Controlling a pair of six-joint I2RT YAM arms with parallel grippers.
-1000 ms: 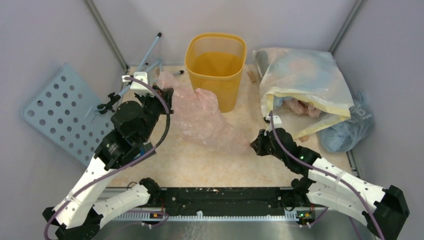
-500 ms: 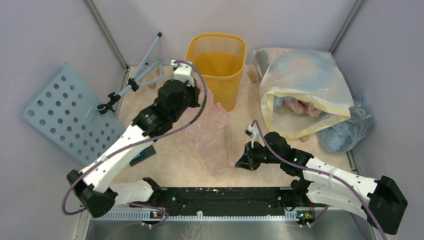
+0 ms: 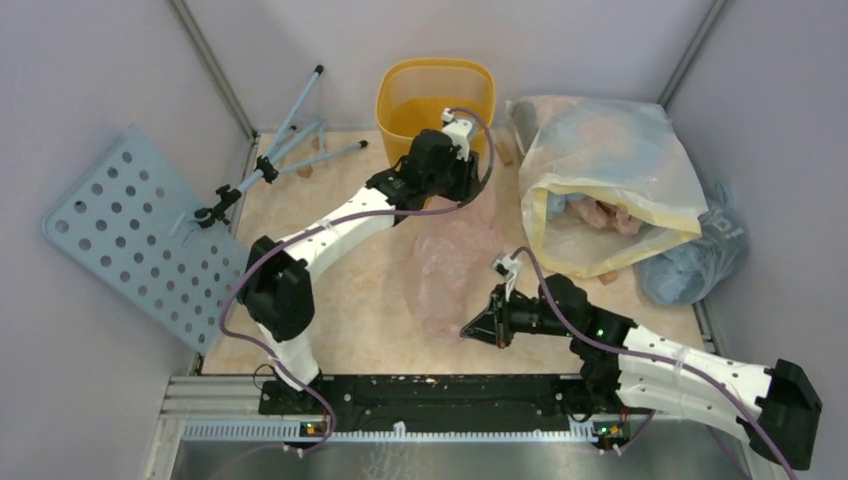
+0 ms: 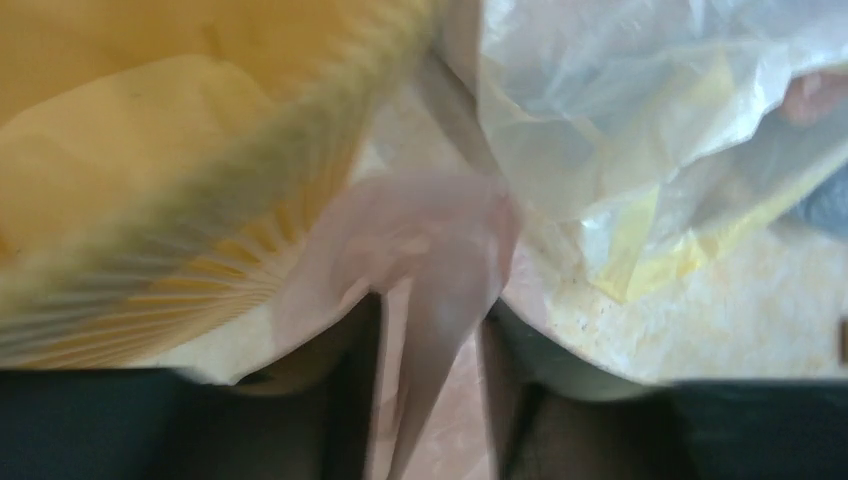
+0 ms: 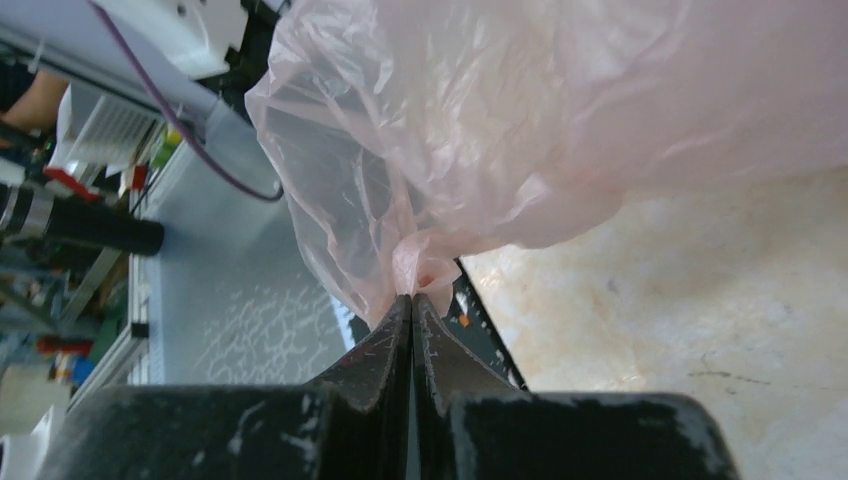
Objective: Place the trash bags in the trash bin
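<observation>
The trash bin (image 3: 400, 108) is a yellow-orange wastebasket standing at the back middle of the table; in the left wrist view its rim and wall (image 4: 150, 200) fill the upper left. The pale pink trash bag (image 3: 450, 270) stretches from the bin's front right down toward the near edge. My left gripper (image 3: 470, 178) is by the bin's front right wall. Its jaws stand apart, open, with a strand of the pink film (image 4: 420, 240) running loose through the gap at the left gripper (image 4: 428, 310). My right gripper (image 3: 468, 328) is shut on the bag's lower corner (image 5: 520, 120), pinched at the tips of the right gripper (image 5: 412, 297).
A large whitish-yellow sack (image 3: 610, 160) lies right of the bin, with a grey-blue bag (image 3: 700, 255) beyond it at the right edge. A blue perforated board (image 3: 130, 235) leans at the left, beside a folded tripod (image 3: 285, 150). A small wooden block (image 3: 503, 152) sits by the bin.
My left arm swung from the table's left across to the bin, dragging the bag's upper end along, and its jaws have parted. My right gripper moved left and nearer, still pinching the bag.
</observation>
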